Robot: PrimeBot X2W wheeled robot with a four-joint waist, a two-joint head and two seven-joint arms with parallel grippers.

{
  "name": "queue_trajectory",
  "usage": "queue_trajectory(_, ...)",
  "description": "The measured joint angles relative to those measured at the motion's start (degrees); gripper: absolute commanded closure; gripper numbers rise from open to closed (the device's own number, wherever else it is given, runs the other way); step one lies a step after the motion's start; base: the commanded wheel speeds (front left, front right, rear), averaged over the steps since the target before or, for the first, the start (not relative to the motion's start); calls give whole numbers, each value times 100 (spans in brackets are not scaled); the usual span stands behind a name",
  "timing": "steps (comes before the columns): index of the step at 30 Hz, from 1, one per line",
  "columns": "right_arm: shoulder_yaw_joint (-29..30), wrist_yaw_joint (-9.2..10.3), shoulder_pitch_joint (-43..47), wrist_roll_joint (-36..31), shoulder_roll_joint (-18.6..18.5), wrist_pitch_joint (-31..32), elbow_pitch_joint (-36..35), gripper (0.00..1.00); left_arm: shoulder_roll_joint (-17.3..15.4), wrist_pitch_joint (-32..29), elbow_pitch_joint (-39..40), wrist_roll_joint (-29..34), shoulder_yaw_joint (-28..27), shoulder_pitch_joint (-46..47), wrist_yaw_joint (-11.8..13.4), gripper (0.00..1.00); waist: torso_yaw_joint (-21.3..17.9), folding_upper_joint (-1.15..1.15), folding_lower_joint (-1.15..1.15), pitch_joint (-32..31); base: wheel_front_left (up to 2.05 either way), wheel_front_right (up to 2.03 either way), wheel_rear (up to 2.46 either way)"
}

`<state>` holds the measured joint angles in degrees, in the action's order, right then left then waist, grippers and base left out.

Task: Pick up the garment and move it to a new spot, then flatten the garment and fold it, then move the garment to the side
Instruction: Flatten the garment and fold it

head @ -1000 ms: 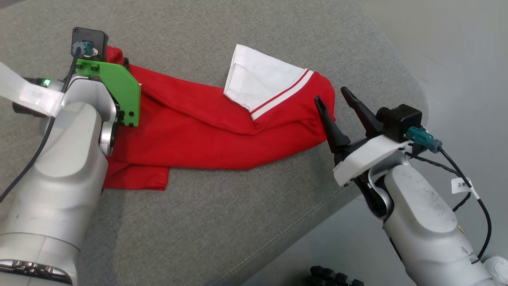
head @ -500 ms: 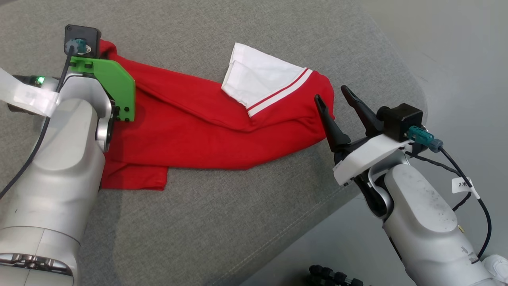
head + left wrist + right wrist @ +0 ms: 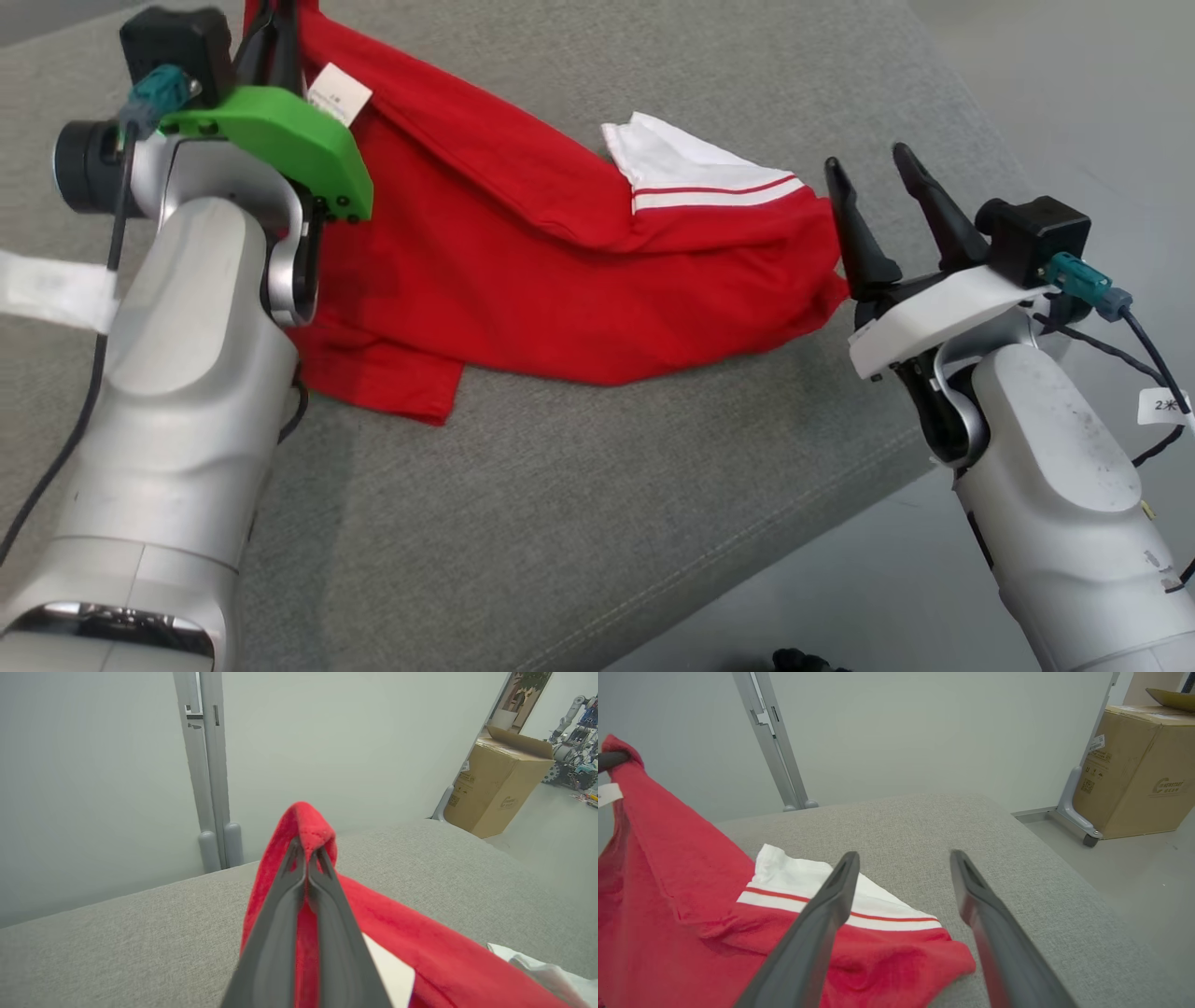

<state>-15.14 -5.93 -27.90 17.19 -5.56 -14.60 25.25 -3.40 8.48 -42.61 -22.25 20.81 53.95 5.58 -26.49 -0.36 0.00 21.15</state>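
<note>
The garment [image 3: 523, 252] is red with a white part edged by a red stripe [image 3: 709, 191], and it lies crumpled on the grey cushion [image 3: 560, 485]. My left gripper [image 3: 277, 28] is shut on its far left corner and holds that corner up off the cushion, with a white label [image 3: 338, 93] hanging beside it. In the left wrist view the two fingers meet [image 3: 306, 848] on a fold of the red cloth [image 3: 308, 819]. My right gripper [image 3: 866, 161] stands open at the garment's right end. Its fingers [image 3: 904, 855] have nothing between them and hover above the garment's red hem [image 3: 896, 961].
The cushion's right edge drops to a grey floor [image 3: 1074, 93]. A cardboard box [image 3: 1134, 765] stands on the floor to the right. A metal post [image 3: 770, 742] rises behind the cushion against a pale wall.
My left gripper has shut on the garment's left corner and raised it, pulling the cloth up and left. The head view has shifted. My right gripper stays open.
</note>
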Motion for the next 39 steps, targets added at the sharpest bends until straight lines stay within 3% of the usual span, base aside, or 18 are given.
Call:
queue_trajectory(6, 129, 4, 0, -33, -210, 0, 87, 0, -78, 504, 256, -196, -84, -968, -79, 100, 408, 0, 0, -181, 0, 0, 0)
queue_trajectory(17, 188, 3, -10, -123, -680, 2, 533, 0, 32, 547, 953, -580, -252, -2758, -77, 100, 1289, 0, 0, -647, 0, 0, 0)
queue_trajectory(28, 319, 3, -382, -180, -1083, 303, 743, 0, 44, 572, 1984, -469, 101, -3385, -85, 100, 2083, 0, 0, -910, 0, 0, 0)
queue_trajectory(39, 67, -10, -814, -220, -1044, 1022, 1279, 0, 40, 427, 2469, -525, 356, -4084, -111, 100, 2774, 0, 0, -1003, 0, 0, 0)
